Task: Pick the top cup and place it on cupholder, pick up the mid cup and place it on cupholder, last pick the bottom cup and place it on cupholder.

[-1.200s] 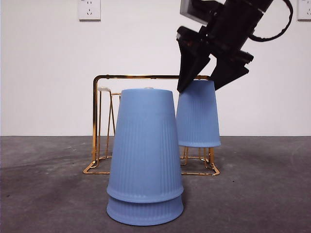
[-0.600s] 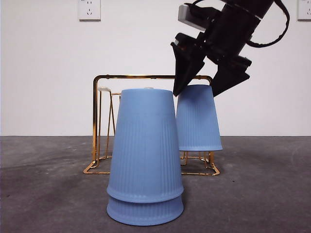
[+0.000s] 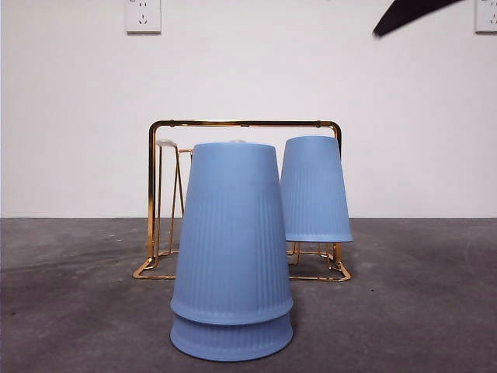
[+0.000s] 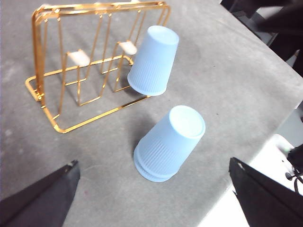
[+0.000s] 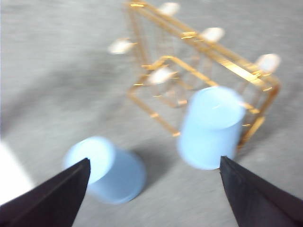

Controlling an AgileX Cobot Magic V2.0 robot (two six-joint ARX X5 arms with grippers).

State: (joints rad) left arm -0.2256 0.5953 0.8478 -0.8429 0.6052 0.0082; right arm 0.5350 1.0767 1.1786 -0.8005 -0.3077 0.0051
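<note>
In the front view, one blue cup (image 3: 314, 189) is sitting upside down on a prong at the right end of the gold cupholder (image 3: 242, 123), in the middle of the frame. The stack of two remaining cups (image 3: 232, 252) is standing upside down in the lower centre, nearer the camera and apart from the rack. A black tip of an arm (image 3: 404, 13) is showing at the upper right corner, clear of everything.

In the left wrist view, the left gripper (image 4: 151, 198) is hanging with its jaws spread wide at the lower corners, holding nothing. The stack is lying in the centre right of the frame, the placed cup in the upper centre on the rack, and bare white-tipped prongs (image 4: 78, 57) are waiting at the upper left.

In the right wrist view, which is blurred, the right gripper (image 5: 151, 189) is showing wide-spread, empty jaws; the placed cup is at centre right, the stack at lower left.

By my judgement the first placement is done, and the middle and bottom cups are left to hang.
</note>
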